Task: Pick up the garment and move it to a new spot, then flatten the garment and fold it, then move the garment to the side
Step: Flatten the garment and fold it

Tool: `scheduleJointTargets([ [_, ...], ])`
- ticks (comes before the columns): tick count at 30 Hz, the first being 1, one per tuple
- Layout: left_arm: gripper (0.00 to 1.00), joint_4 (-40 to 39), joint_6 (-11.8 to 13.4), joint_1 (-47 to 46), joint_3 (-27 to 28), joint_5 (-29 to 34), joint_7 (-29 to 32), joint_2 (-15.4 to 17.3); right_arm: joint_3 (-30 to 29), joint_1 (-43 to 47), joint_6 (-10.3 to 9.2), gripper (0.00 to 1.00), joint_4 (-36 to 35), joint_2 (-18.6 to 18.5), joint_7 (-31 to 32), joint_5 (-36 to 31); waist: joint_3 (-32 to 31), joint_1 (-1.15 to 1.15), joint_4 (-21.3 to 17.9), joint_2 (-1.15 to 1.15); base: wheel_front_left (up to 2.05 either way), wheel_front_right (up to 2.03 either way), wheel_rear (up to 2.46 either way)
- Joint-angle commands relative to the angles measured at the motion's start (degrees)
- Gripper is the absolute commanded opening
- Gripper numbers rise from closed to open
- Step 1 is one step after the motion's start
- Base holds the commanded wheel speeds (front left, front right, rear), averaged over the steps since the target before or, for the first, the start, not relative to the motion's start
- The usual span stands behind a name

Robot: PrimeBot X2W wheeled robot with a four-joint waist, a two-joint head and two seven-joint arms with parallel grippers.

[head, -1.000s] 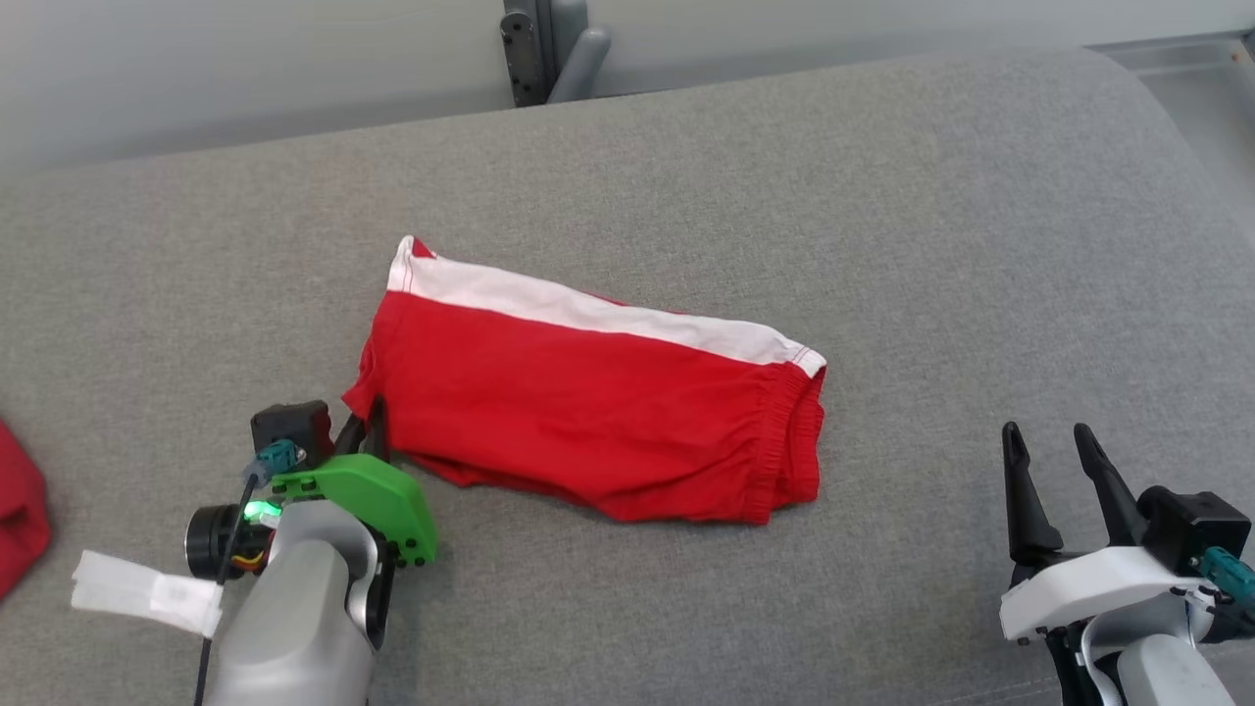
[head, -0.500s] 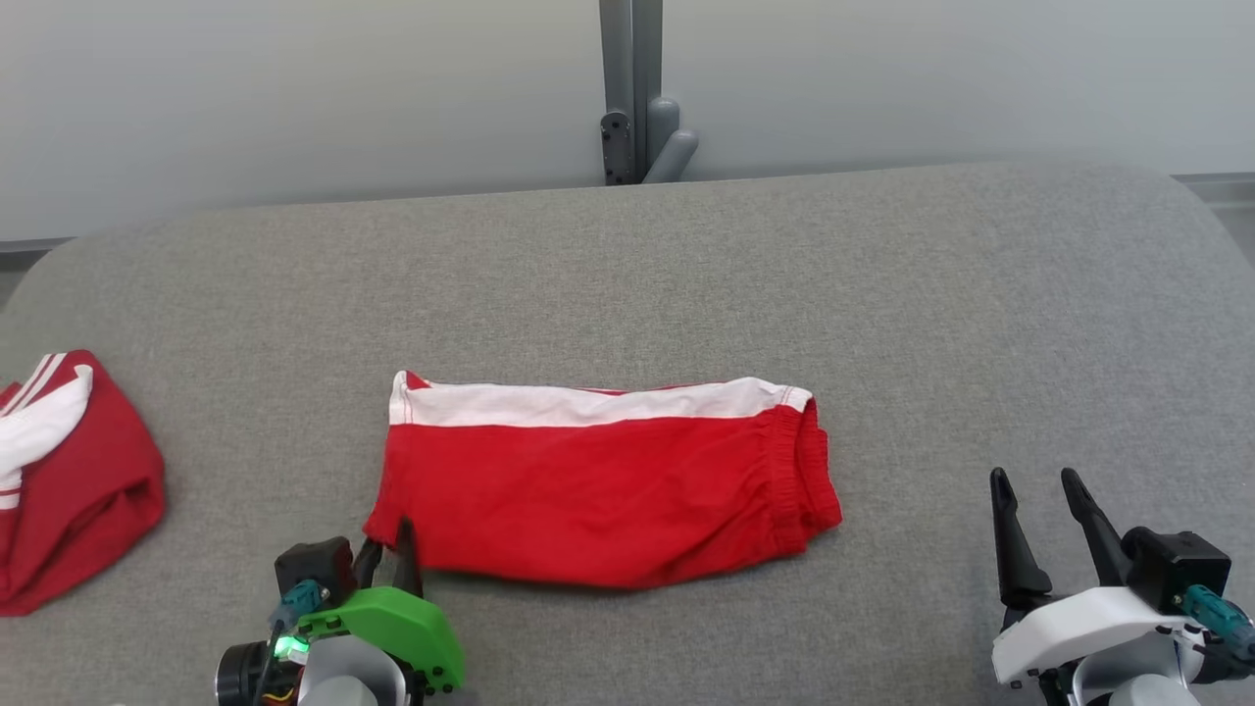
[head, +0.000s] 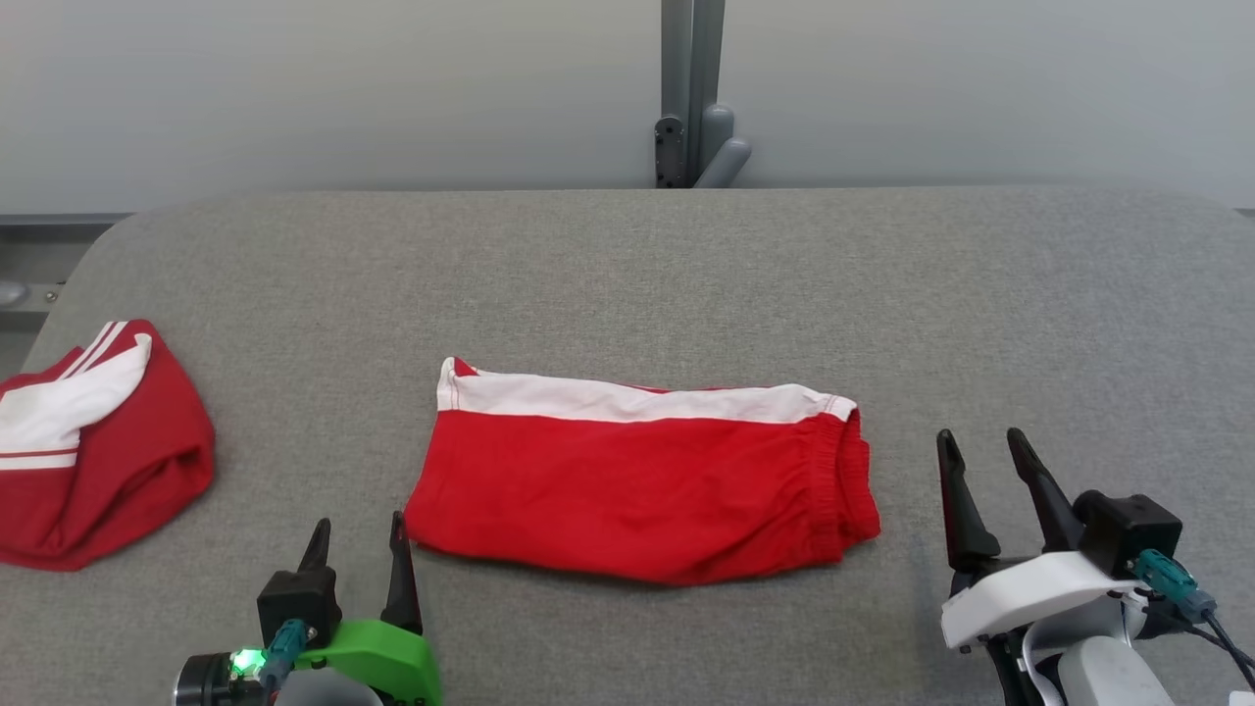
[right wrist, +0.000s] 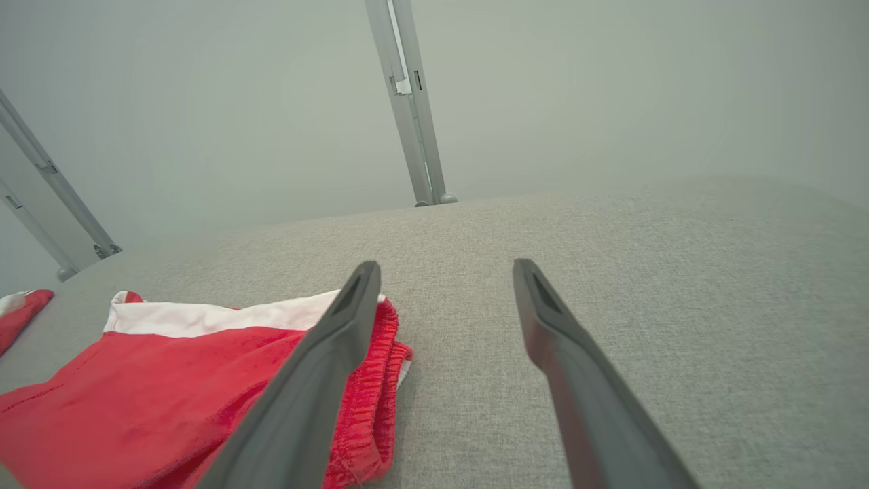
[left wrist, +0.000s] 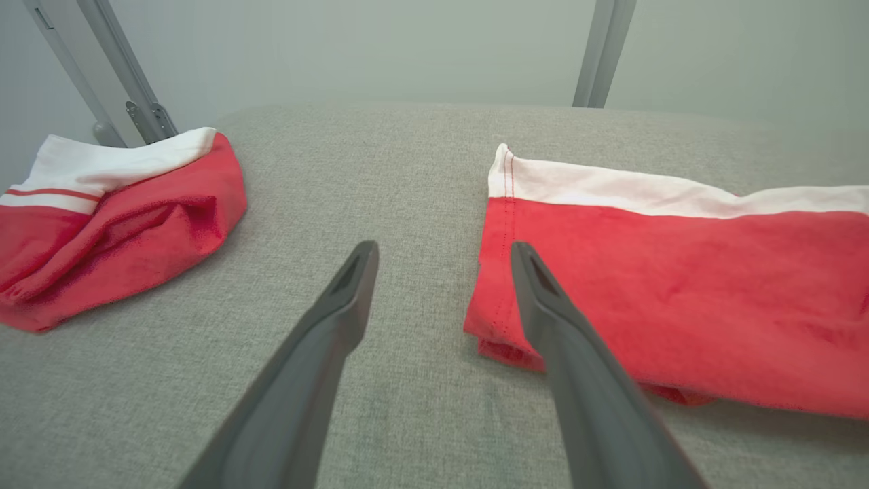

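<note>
The garment [head: 637,480] is a pair of red shorts with a white band along the far edge, folded flat into a long strip on the grey padded table [head: 627,275]. My left gripper [head: 357,522] stands open just off the garment's near-left corner, nothing between its fingers. In the left wrist view the left gripper [left wrist: 442,250] points past the garment's [left wrist: 679,285] left hem, and its right finger overlaps that hem. My right gripper [head: 980,436] is open and empty, a little to the right of the elastic waist end. The right wrist view has the right gripper [right wrist: 445,268] beside the waistband of the garment [right wrist: 170,367].
Another red and white garment [head: 98,451] lies bunched at the table's left edge, also in the left wrist view as a second garment [left wrist: 115,204]. A grey metal post [head: 691,98] rises behind the far edge. Bare grey table lies behind and right of the shorts.
My left gripper was shut at the garment's near-left corner; it has opened and drawn back off it. The head camera has swung, so the whole picture shifted. The right gripper stayed open.
</note>
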Motion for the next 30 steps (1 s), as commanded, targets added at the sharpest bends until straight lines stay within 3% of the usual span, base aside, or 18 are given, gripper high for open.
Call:
scheduleJointTargets([
  [1,1.0,-1.0,-0.4,1.2,0.6,0.8,0.0,0.0,0.8,-1.4,-0.04,1.0,0.3,0.4,-0.2,0.8,0.9,0.0,1.7,0.5,0.0,0.0,0.0],
  [7,1.0,-1.6,-1.5,1.5,0.8,1.7,0.0,-0.4,2.2,-4.6,-0.04,1.0,5.2,0.8,-0.2,0.2,3.0,0.0,5.1,0.5,0.0,0.0,0.0],
  [16,1.0,-1.6,-2.6,-0.4,0.4,2.6,0.0,-0.8,2.7,-10.0,-0.04,1.0,19.6,1.0,-0.2,3.8,5.9,0.0,10.1,0.5,0.0,0.0,0.0],
  [30,1.0,-2.0,-2.5,-1.1,-0.2,1.2,0.0,-0.8,-0.1,-11.0,-0.14,1.0,28.4,0.9,0.0,6.1,7.7,0.0,10.1,0.5,0.0,0.0,0.0],
])
